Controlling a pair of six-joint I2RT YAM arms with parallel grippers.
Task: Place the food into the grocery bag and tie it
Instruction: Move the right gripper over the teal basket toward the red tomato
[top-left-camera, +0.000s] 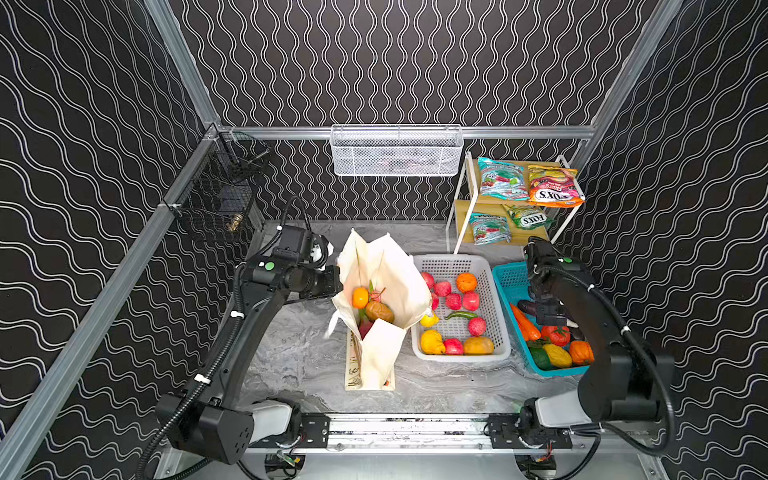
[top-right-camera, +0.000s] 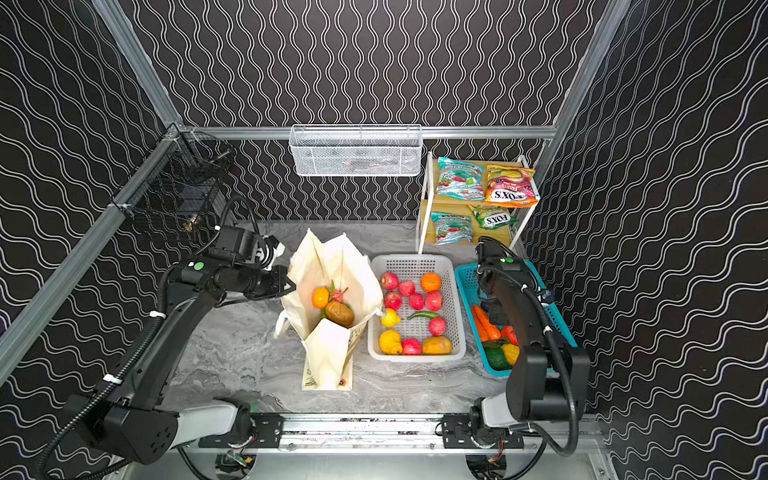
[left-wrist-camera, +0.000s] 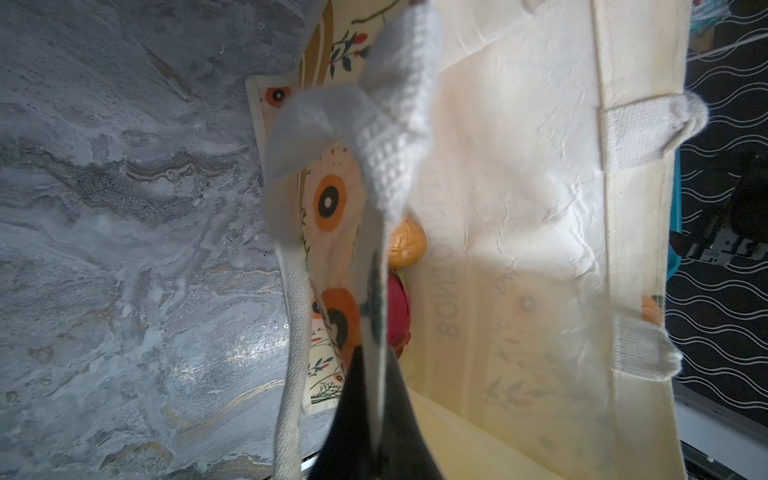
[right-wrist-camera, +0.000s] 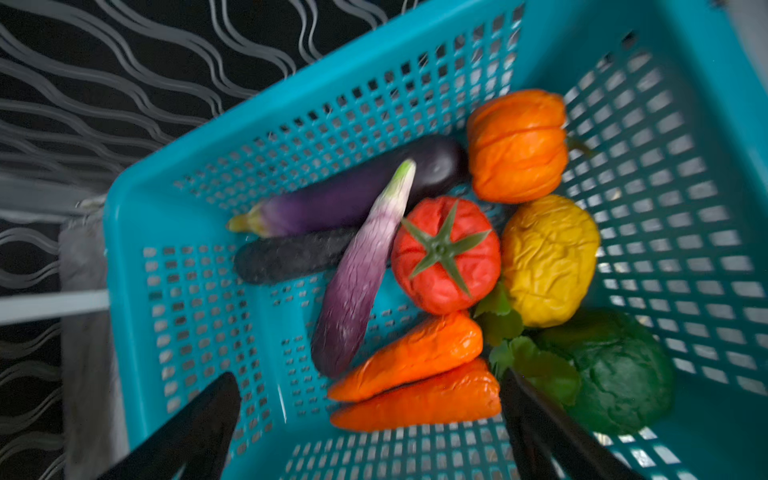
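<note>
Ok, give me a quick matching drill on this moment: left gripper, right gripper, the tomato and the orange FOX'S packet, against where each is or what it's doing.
Things:
1. left gripper
2. right gripper
3. tomato
4. orange FOX'S packet

Places or states:
A. in the teal basket
B. shut on the grocery bag edge
C. on the rack top shelf
D. open over the teal basket

Pairs: 1-B, 2-D, 3-A, 4-C.
</note>
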